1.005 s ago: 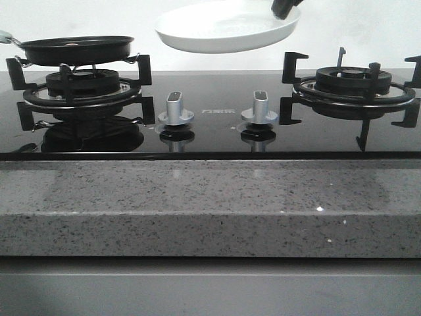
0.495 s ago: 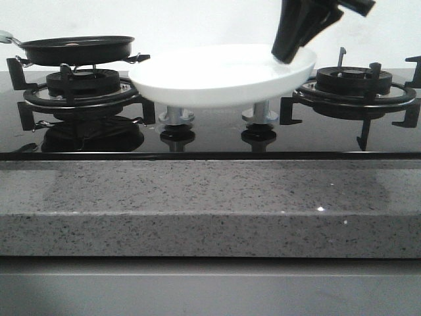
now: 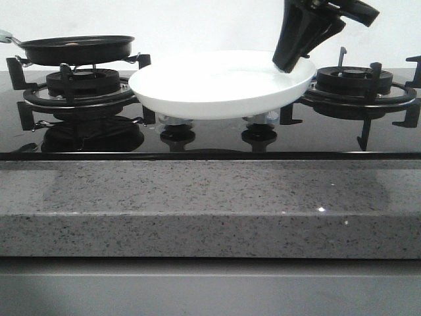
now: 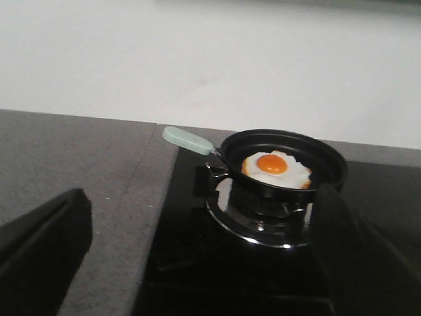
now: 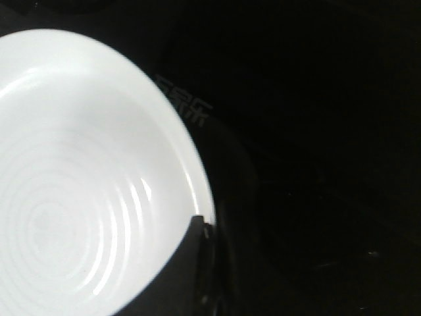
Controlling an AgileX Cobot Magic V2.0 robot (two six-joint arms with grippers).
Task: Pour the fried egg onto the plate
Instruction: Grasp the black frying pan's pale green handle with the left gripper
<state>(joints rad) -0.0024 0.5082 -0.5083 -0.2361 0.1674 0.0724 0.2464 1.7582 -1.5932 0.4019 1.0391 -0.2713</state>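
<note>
White: 1 plate pinched by right jaws; left jaws wide; 1 fried egg.

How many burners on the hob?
2. Left burner sits under the black pan; right burner is bare, just behind the plate held by the right tool. None seems hidden.

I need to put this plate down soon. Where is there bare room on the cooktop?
The glass strip in front of the burners, toward the stone counter edge, is bare. The middle is crowded: the plate, held by the right gripper, hangs over the knobs. The pan with the fried egg occupies the left burner.
</note>
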